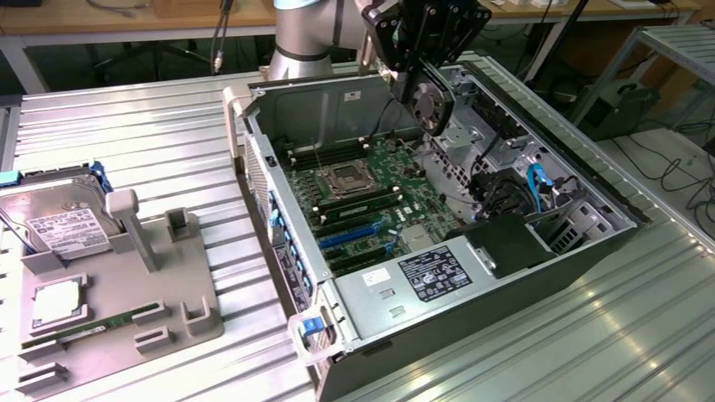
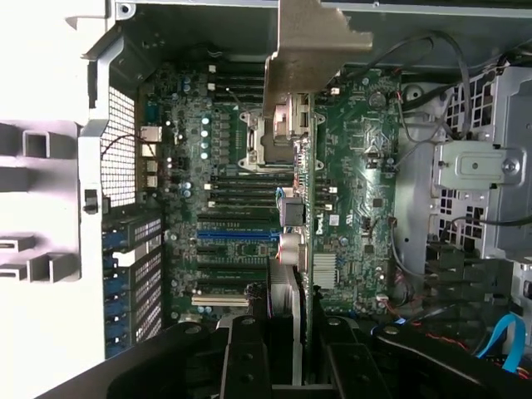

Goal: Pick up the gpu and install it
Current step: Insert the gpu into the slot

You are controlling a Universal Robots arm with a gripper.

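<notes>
Above the open computer case (image 1: 335,105), the fingers (image 2: 248,357) clamp the gpu (image 1: 433,102) — held on edge.

Silver hard drive (image 1: 56,209), green memory stick (image 1: 95,328), grey holder tray (image 1: 167,280)

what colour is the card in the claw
Black; the card shows best in the exterior view.

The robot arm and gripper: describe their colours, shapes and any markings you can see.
The arm is a thick silver-grey tube with a pale blue band at its joint. The gripper is matt black, built of flat angular plates; its fingers show round screw holes. No markings are legible.
</notes>
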